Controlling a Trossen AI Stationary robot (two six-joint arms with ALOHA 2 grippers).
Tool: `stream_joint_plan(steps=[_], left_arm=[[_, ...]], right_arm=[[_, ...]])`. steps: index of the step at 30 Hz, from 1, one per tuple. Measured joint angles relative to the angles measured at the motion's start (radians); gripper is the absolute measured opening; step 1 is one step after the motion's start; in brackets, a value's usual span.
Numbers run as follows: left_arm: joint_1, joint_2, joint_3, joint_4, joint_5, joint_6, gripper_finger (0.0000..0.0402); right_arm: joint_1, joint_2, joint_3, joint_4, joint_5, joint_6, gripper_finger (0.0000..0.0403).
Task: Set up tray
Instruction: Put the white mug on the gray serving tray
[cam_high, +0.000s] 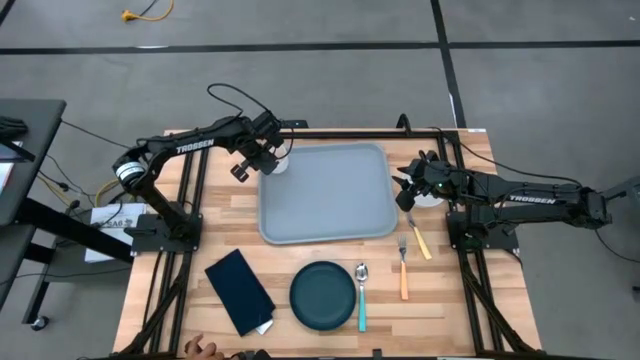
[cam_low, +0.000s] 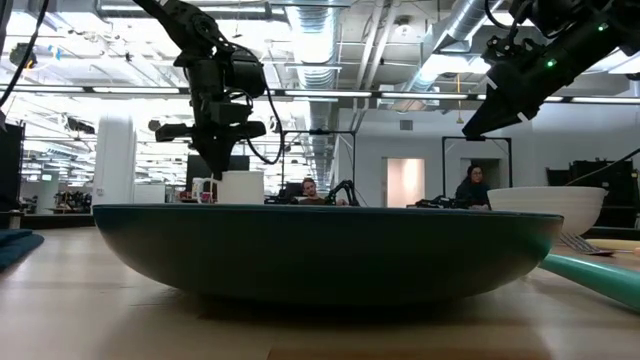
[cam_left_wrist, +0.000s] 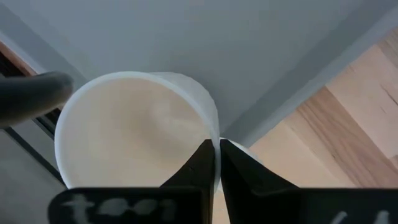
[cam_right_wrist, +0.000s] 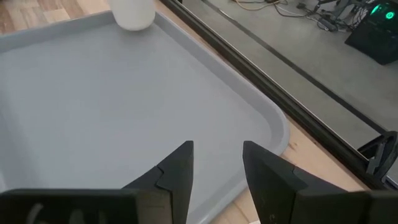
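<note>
While the left pincer (cam_left_wrist: 216, 163) clamps a white cup's (cam_left_wrist: 134, 130) rim, the tray (cam_high: 327, 195) lies just beside it; the right pincer (cam_right_wrist: 217, 163), fingers apart, hovers over the tray's opposite edge.

The tray (cam_high: 330, 195) looks like smooth matt grey-blue plastic. The counter (cam_high: 460, 290) is pale wood planks with visible grain and a faint sheen. The white cup (cam_left_wrist: 134, 130) seems to be thin, smooth plastic, slightly translucent at the rim. The plate (cam_high: 322, 296) has a dark, smooth, softly glossy surface. The napkin (cam_high: 238, 291) looks like matt navy cloth.
</note>
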Motion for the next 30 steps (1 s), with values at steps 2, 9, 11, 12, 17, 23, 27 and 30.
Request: stream_joint_plan(steps=[2, 9, 11, 12, 17, 23, 27, 30], left_arm=[[0.000, 0.000, 0.000, 0.000, -0.012, -0.001, 0.0004], [0.000, 0.000, 0.000, 0.000, -0.014, -0.002, 0.0004], [0.000, 0.000, 0.000, 0.000, -0.014, -0.002, 0.0004], [0.000, 0.000, 0.000, 0.000, -0.014, -0.002, 0.0004], [0.000, 0.000, 0.000, 0.000, -0.014, -0.002, 0.0004], [0.000, 0.000, 0.000, 0.000, -0.014, -0.003, 0.0005], [0.000, 0.000, 0.000, 0.000, -0.014, -0.003, 0.0005], [0.000, 0.000, 0.000, 0.000, -0.015, -0.004, 0.0006]], right_arm=[[0.000, 0.000, 0.000, 0.000, 0.000, 0.000, 0.0133], [0.000, 0.000, 0.000, 0.000, 0.000, 0.000, 0.0134], [0.000, 0.000, 0.000, 0.000, 0.000, 0.000, 0.0134], [0.000, 0.000, 0.000, 0.000, 0.000, 0.000, 0.0134], [0.000, 0.000, 0.000, 0.000, 0.000, 0.000, 0.0133], [0.000, 0.000, 0.000, 0.000, 0.000, 0.000, 0.0133], [0.000, 0.000, 0.000, 0.000, 0.000, 0.000, 0.0132], [0.000, 0.000, 0.000, 0.000, 0.000, 0.000, 0.0134]])
